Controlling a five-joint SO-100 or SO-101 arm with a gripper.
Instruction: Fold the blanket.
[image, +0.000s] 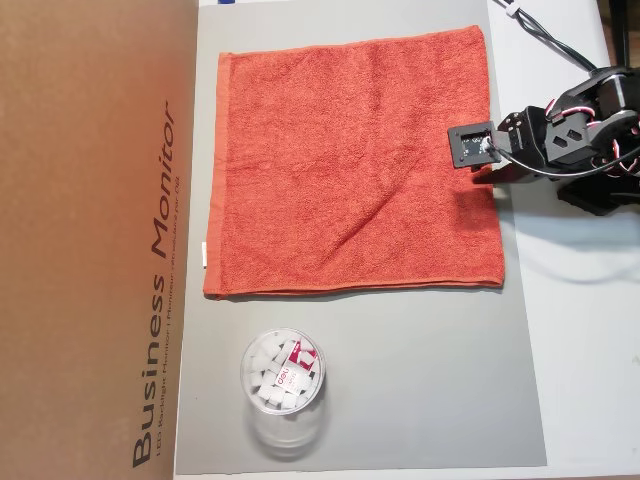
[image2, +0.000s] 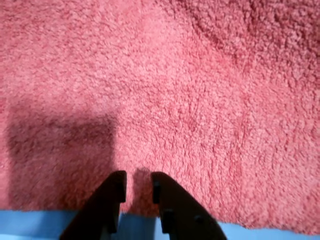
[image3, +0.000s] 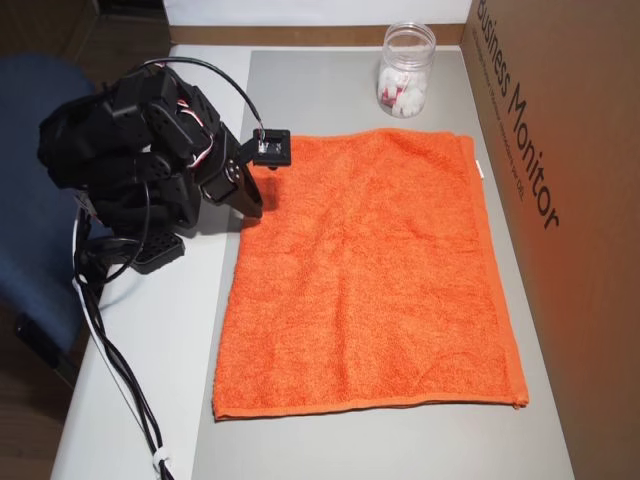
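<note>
In an overhead view the orange-red blanket (image: 355, 165) lay flat on the grey mat (image: 420, 380), and the gripper (image: 484, 172) was at its right edge, well apart from the clear cup (image: 283, 385). In the wrist view the two dark fingers (image2: 172, 200) stood nearly together, a narrow gap between them, at the blanket's (image2: 175, 90) hem, pinching nothing visibly. In the other overhead view the gripper (image3: 255, 208) touched the blanket's (image3: 370, 280) left edge.
</note>
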